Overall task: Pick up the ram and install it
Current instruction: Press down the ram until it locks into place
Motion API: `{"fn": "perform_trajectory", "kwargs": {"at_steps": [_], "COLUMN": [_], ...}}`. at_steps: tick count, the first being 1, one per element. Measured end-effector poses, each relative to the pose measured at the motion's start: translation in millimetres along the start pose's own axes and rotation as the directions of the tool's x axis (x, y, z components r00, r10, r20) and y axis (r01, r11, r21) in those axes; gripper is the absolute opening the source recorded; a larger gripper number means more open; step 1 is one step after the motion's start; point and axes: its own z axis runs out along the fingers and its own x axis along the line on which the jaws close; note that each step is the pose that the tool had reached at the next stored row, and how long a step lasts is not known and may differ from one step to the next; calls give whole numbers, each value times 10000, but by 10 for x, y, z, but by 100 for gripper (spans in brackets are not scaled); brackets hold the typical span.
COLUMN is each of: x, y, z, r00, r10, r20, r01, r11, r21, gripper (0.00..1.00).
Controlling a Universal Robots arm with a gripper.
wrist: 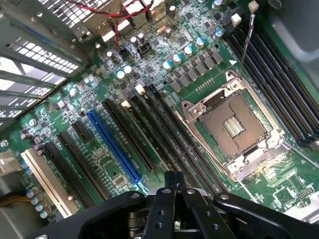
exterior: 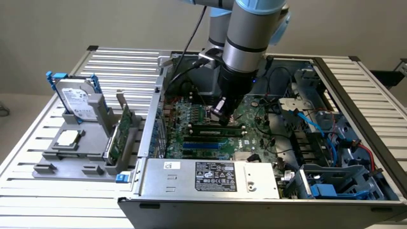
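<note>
Inside the open computer case (exterior: pixel 267 143), the claw (exterior: pixel 224 112) hangs low over the green motherboard (exterior: pixel 254 138), between the fan-and-cable area behind it and the power supply box (exterior: pixel 210 176) at the case's front edge. Its fingers are together; nothing can be seen held between them, and in the wrist view the closed fingers (wrist: pixel 167 199) point down at the board with no stick in their grip.

The ram (exterior: pixel 219 130) lies directly below the claw's tip, seated or nearly seated in one of the long black slots. Whether its end latches are locked cannot be told. Its long axis runs across the exterior view from left to right, parallel to the neighbouring slots and to the front edge of the power supply box. The claw tip sits touching or just above the stick's top edge, near the middle of its length; contact cannot be confirmed.

In the wrist view, the memory slots (wrist: pixel 169 134) run in a bank beside the bare processor socket (wrist: pixel 234 124), with a blue expansion slot (wrist: pixel 112 144) on the far side of that bank from the socket.

Well apart from the case, on the grey holder (exterior: pixel 76 152) at the exterior view's left, stand a hard drive (exterior: pixel 76 100) with blue rails and a lower green card (exterior: pixel 121 133). Both stand clear of the claw.
</note>
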Motion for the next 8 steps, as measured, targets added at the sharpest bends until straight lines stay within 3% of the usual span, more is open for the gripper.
{"fn": "perform_trajectory", "kwargs": {"at_steps": [8], "x": [0], "y": [0], "z": [0], "r00": [9938], "r10": [1111], "r20": [59], "r01": [-1110], "r11": [9938], "r21": [-65], "gripper": [11]}}
